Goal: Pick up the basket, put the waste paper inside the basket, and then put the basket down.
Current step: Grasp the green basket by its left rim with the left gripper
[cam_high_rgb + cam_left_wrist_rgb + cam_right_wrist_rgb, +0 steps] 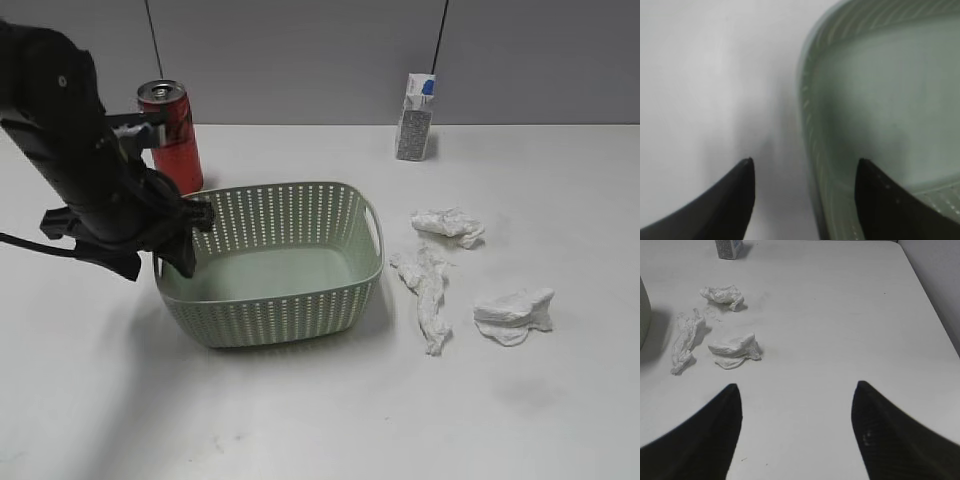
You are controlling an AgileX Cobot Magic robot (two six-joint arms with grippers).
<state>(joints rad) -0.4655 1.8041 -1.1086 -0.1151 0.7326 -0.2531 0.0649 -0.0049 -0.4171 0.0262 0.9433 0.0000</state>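
Basket (275, 265): your left gripper (802, 172), arm angled down, straddles its left rim, jaws spread; right gripper (795, 400) spread above table (840, 315)

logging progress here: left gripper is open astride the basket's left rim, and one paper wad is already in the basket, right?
Not quite: the basket is empty. All three waste paper wads lie on the table to its right, as the exterior view shows. The rest holds: the left gripper is open astride the basket's left rim.
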